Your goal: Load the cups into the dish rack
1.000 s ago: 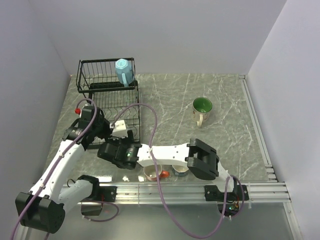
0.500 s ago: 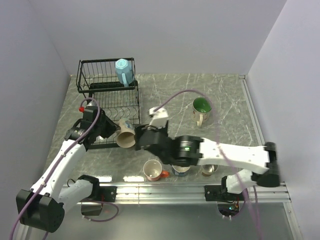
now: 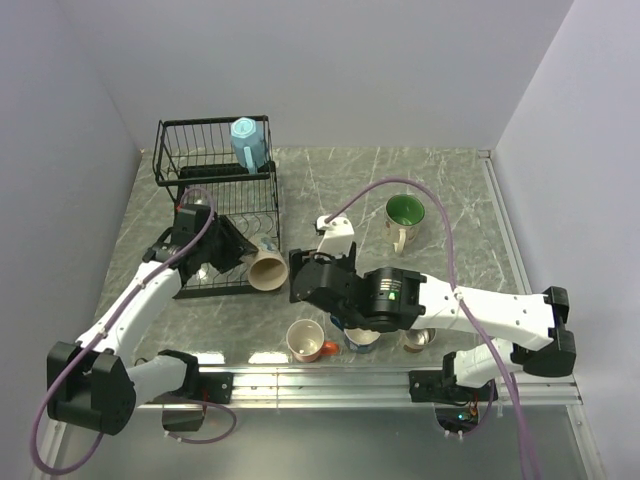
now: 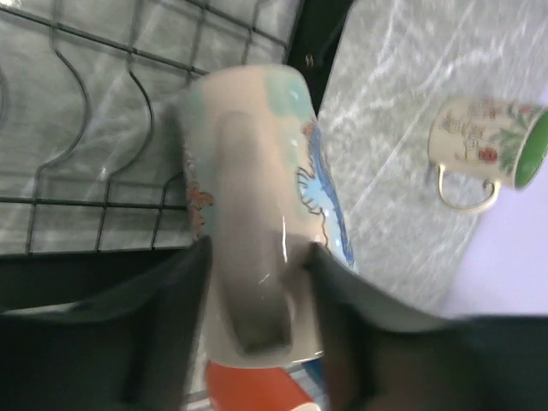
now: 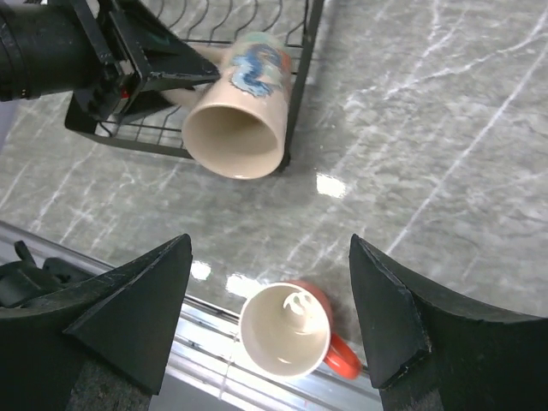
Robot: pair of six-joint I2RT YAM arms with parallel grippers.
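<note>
Grey marbled table (image 3: 450, 270) between pale walls, from above. Carries the black wire dish rack (image 3: 215, 150) at far left, with one light blue mug (image 3: 248, 142) already set in the upper basket. Finds the left claw (image 3: 238, 258) opening around a cream dragon-print mug (image 3: 267, 270), tipped on its side, mouth toward the near side, at the right front corner of the lower tier; cannot tell whether touching the wires. Leaves the green-lined mug (image 3: 404, 215) well apart at far right, and the orange-red mug (image 3: 307, 341), a dark blue mug (image 3: 360, 338) and a metal cup (image 3: 420, 341) along the near edge, the last two half hidden under the right arm.

From the left wrist: fingers (image 4: 163, 325) parted on either side of the cream mug's handle, dish rack behind, green-lined mug on the table to the right.

From the right wrist: right claw (image 5: 270, 248) spread wide, gripping nothing, hanging above the upright orange-red mug.

Judging by these views: one mug of six racked, a second at the rack and just being released, four waiting on the table.
</note>
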